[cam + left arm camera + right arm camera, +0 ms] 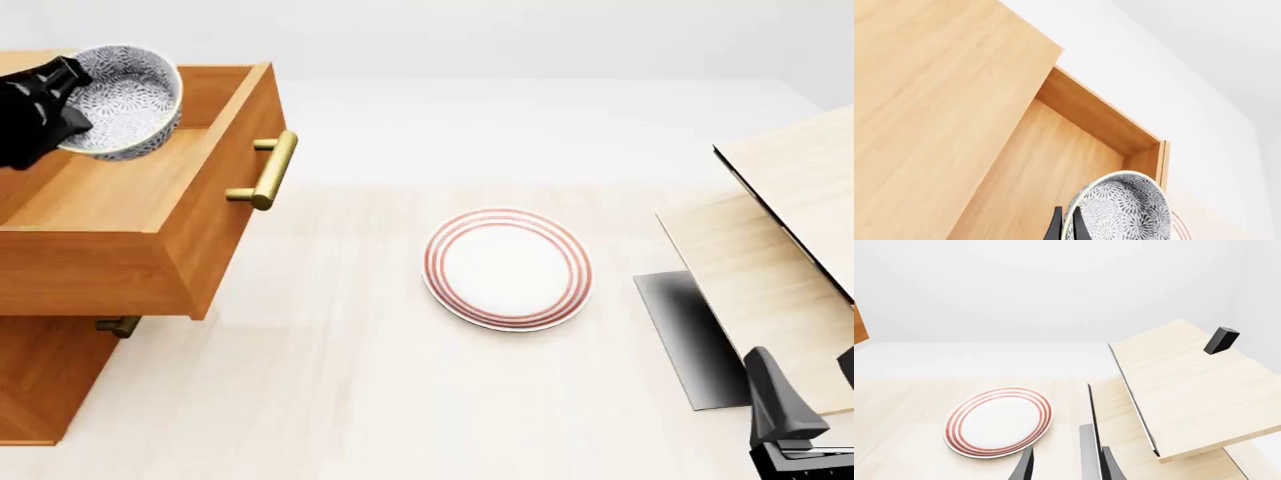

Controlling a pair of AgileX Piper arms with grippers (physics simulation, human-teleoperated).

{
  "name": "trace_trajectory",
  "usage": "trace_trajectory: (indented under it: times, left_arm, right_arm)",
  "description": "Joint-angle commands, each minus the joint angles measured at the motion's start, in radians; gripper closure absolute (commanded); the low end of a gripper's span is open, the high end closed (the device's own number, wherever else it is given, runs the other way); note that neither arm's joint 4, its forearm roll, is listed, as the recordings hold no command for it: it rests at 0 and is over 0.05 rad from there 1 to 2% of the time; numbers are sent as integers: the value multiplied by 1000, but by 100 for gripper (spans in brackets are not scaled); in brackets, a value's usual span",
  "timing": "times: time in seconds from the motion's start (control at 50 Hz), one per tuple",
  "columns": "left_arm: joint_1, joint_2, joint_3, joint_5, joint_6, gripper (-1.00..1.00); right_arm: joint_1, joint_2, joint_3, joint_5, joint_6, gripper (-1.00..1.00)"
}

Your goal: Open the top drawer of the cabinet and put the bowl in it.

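In the front view, at ten o'clock, the cabinet (pixel 54 380) stands with its top drawer (pixel 120 215) pulled out and the brass handle (pixel 271 170) facing three o'clock. The left hand (pixel 60 100) clamps the rim of the bowl (pixel 127 95), held tilted over the drawer's back part. Near the centre of the table (pixel 334 380) lies a red-ringed plate (pixel 507 267). At four o'clock pale boards (pixel 774 270) lean; below them the right hand (pixel 801 400) hangs with its fingers parted, gripping nothing.

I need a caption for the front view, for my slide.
Left gripper holds the bowl over the open top drawer.
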Motion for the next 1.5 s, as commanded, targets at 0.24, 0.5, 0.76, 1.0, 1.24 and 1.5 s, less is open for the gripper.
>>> trace_trajectory:
  times: [0.24, 0.5, 0.76, 1.0, 1.24, 1.5]
  left_arm:
    - [18, 47, 34, -52, 10, 100]
    - [23, 74, 50, -76, 10, 100]
    - [34, 102, 34, -78, 17, 100]
    - [35, 131, 32, -94, 21, 100]
    - [35, 153, 35, -106, 24, 100]
    - [43, 157, 26, -101, 34, 100]
  right_arm:
    - [-1, -3, 1, 1, 1, -100]
    - [0, -3, 0, 1, 0, -100]
    - [0, -3, 1, 1, 1, -100]
    - [0, -4, 0, 1, 0, -100]
    - [0, -3, 1, 1, 1, -100]
    - [0, -3, 0, 1, 0, -100]
